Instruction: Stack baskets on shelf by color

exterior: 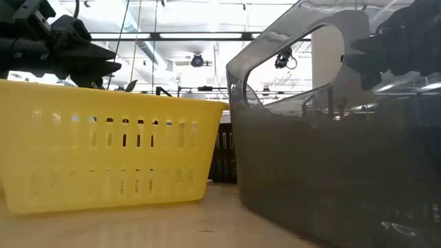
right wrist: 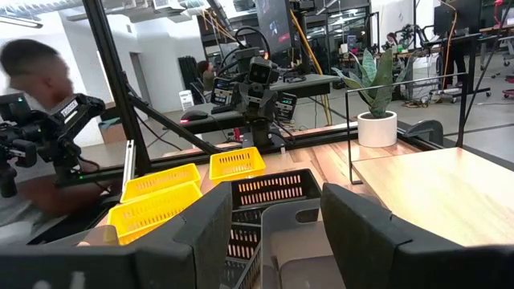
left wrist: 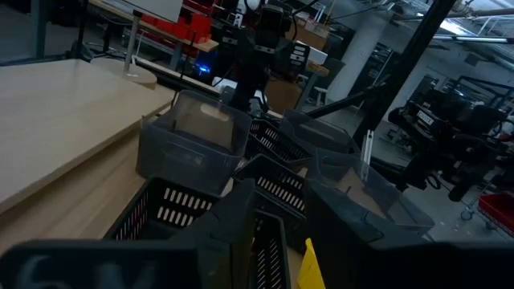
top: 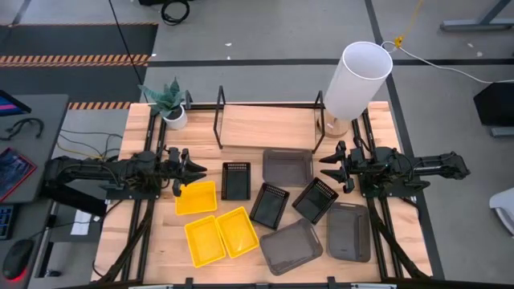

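Several baskets rest flat on the wooden tabletop. Three are yellow (top: 197,197) (top: 205,241) (top: 238,231). Three are black and slotted (top: 236,180) (top: 270,205) (top: 315,200). Three are larger and smoky grey (top: 287,167) (top: 291,246) (top: 348,231). The shelf (top: 265,124), a light board between black wire uprights, stands at the far edge with nothing on it. My left gripper (top: 197,169) (left wrist: 281,233) hovers open above the left side, pointing level toward the right. My right gripper (top: 328,167) (right wrist: 273,233) hovers open above the right side, pointing left. Nothing is between either pair of fingers.
A white cylindrical lamp (top: 357,80) stands at the shelf's right end and a potted plant (top: 170,104) at its left. Black frame rails (top: 385,233) run along both table sides. A person (right wrist: 32,72) is beyond the table's left edge, near a desk (top: 24,160).
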